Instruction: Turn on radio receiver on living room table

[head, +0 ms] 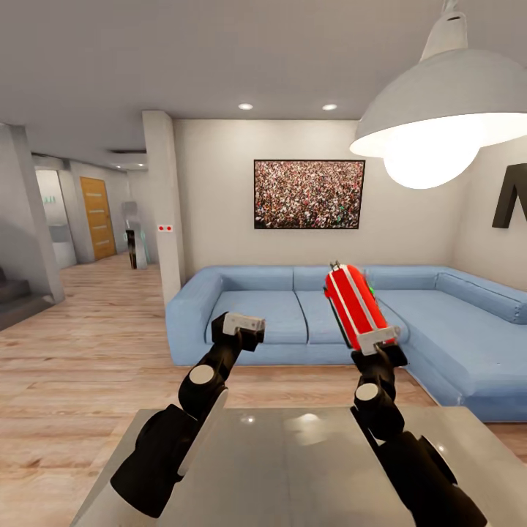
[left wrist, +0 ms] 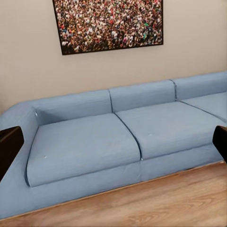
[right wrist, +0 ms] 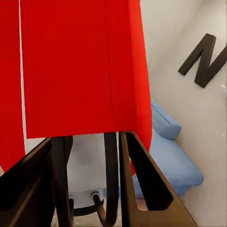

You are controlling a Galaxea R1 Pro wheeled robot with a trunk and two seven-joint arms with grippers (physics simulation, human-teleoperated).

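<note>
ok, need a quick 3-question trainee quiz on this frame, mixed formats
1. True or false: the radio receiver rests on the table.
2. Multiple choice: what does the left gripper hold? A) the radio receiver B) a cushion C) nothing
3. Fill in: beyond the table stands a blue ____, with a crowd picture on the wall above it.

Key:
1. False. The right gripper holds it up in the air, tilted, above the table's far edge.
2. C. In the left wrist view its jaws stand apart at the picture's edges, with only the sofa between them.
3. sofa
</note>
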